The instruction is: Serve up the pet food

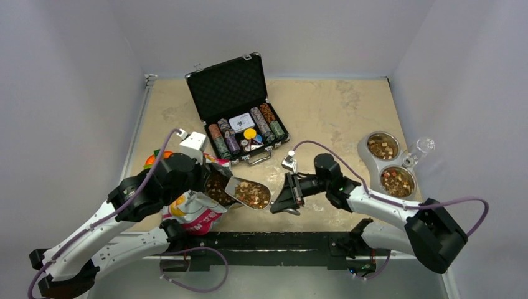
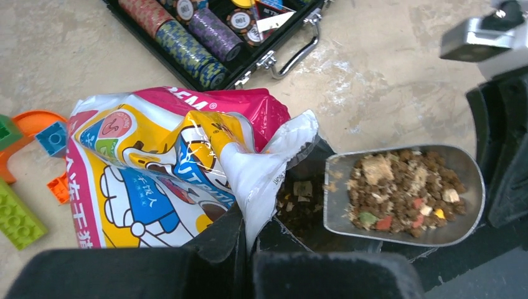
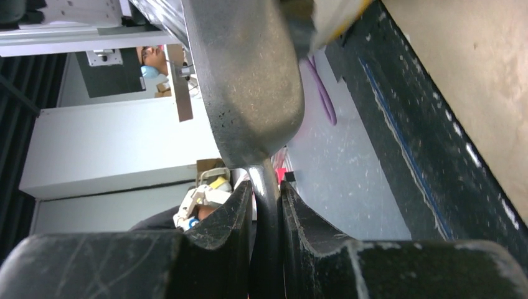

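The printed pet food bag (image 1: 198, 215) (image 2: 168, 156) lies at the table's near left, mouth open toward the right. My left gripper (image 1: 208, 187) (image 2: 252, 205) is shut on the bag's white rim. A metal scoop (image 1: 249, 193) (image 2: 405, 193) heaped with brown pet food (image 2: 398, 190) and some coloured bits sits level just outside the bag mouth. My right gripper (image 1: 287, 194) (image 3: 266, 199) is shut on the scoop's handle (image 3: 264, 187); the scoop's underside (image 3: 249, 81) shows in the upper middle of the right wrist view. A grey double bowl (image 1: 389, 163) at the right holds food in both cups.
An open black case (image 1: 240, 112) of poker chips (image 2: 187, 43) stands at the back middle, its handle toward the scoop. Coloured toy bricks (image 2: 18, 212) lie left of the bag. A clear round object (image 1: 422, 147) sits by the double bowl. The black front rail (image 1: 268, 243) runs along the near edge.
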### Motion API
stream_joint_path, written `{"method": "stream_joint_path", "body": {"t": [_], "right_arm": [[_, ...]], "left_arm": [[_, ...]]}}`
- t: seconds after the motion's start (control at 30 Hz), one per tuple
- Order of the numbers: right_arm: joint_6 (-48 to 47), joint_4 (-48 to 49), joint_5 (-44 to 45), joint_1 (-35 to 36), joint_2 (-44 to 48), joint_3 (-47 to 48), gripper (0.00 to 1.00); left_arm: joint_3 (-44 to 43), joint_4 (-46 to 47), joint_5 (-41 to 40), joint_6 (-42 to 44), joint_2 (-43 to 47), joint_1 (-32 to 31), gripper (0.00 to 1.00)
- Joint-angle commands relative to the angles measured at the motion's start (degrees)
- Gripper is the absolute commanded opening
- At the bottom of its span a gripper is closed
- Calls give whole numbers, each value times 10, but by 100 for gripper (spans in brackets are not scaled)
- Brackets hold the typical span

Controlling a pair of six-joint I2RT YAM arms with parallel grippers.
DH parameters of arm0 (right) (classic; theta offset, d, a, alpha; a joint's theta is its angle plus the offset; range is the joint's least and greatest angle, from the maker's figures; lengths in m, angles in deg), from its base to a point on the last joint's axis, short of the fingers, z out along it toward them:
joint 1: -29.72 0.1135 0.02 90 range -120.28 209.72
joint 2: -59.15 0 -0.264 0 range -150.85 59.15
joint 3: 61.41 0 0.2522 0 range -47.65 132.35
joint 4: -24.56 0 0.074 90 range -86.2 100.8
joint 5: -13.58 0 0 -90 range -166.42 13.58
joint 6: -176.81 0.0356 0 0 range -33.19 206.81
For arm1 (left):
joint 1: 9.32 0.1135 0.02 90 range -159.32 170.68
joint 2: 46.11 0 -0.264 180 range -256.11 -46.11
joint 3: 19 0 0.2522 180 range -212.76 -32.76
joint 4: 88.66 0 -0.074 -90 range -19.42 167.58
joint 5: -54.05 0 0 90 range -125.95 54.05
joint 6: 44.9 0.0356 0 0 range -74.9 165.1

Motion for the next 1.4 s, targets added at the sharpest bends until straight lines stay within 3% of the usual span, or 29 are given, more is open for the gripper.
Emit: {"method": "stream_joint_path", "body": {"t": [0.0,0.2,0.4,0.53,0.87,1.17,1.37], "right_arm": [[25,16,9,-8,78,-44,0],[39,-45,17,-50,193,-80,0],[59,-115,43,-145,280,-78,0],[54,-149,69,-219,271,-46,0],[83,-176,246,-354,215,19,0],[183,-222,412,-447,266,-25,0],[174,-275,377,-557,290,-27,0]], "left_arm": [[-55,-11,-122,-39,-33,2,0],[-53,-13,-141,-57,-44,2,0],[-47,-15,-134,-65,-39,1,0],[-45,-15,-125,-61,-34,1,0],[-42,13,-39,-21,-29,2,0],[-43,11,-10,-7,-27,1,0],[-39,7,-4,-6,-16,2,0]]}}
